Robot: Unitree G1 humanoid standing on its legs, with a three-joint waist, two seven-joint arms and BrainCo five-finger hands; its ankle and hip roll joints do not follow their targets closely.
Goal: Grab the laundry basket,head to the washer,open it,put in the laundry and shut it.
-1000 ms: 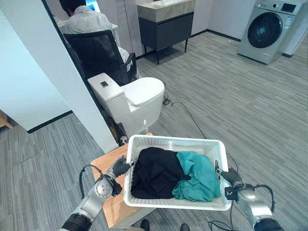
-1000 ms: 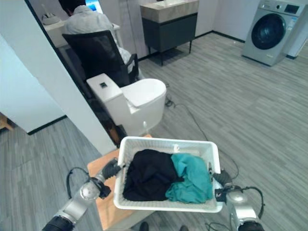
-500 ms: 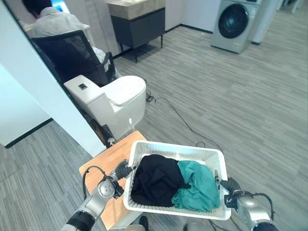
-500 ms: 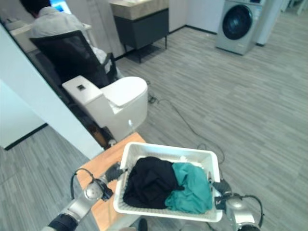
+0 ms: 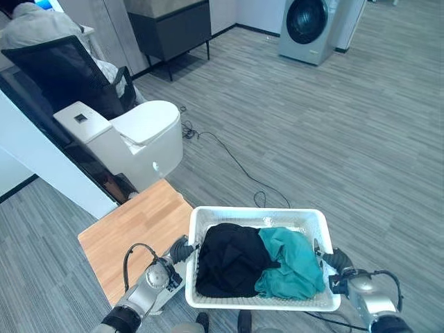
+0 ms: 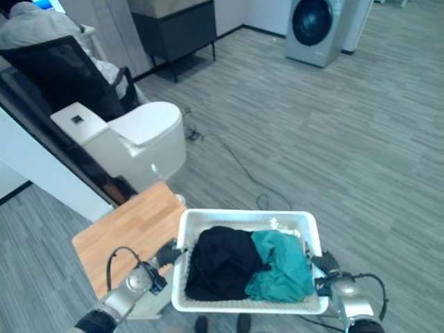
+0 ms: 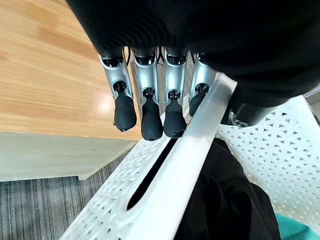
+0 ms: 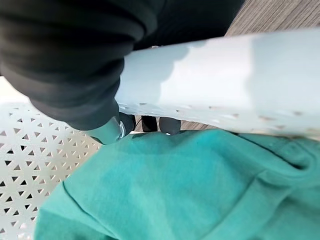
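A white perforated laundry basket [image 5: 257, 212] hangs in the air between my two hands, low in the eye views. It holds a black garment [image 5: 232, 257] on its left and a teal garment [image 5: 291, 263] on its right. My left hand [image 5: 182, 250] grips the left rim [image 7: 185, 170], fingers [image 7: 150, 115] outside under the handle slot and thumb inside. My right hand [image 5: 336, 261] grips the right rim [image 8: 225, 85], its fingertips [image 8: 150, 123] showing beneath it above the teal cloth [image 8: 175, 190]. The grey washer [image 5: 307, 28] stands far off at the top, its door closed.
A low wooden table [image 5: 135, 229] lies just left of the basket. Beyond it stand a white toilet [image 5: 132, 135], a wall panel, and a person seated in a black chair [image 5: 55, 62]. A dark cabinet [image 5: 166, 28] is at the back. A black cord [image 5: 229, 156] crosses the grey plank floor.
The whole view has swung, bringing the washer nearer the top middle. The basket, earlier over the wooden table, now hangs right of it above the floor. Both hands keep their hold.
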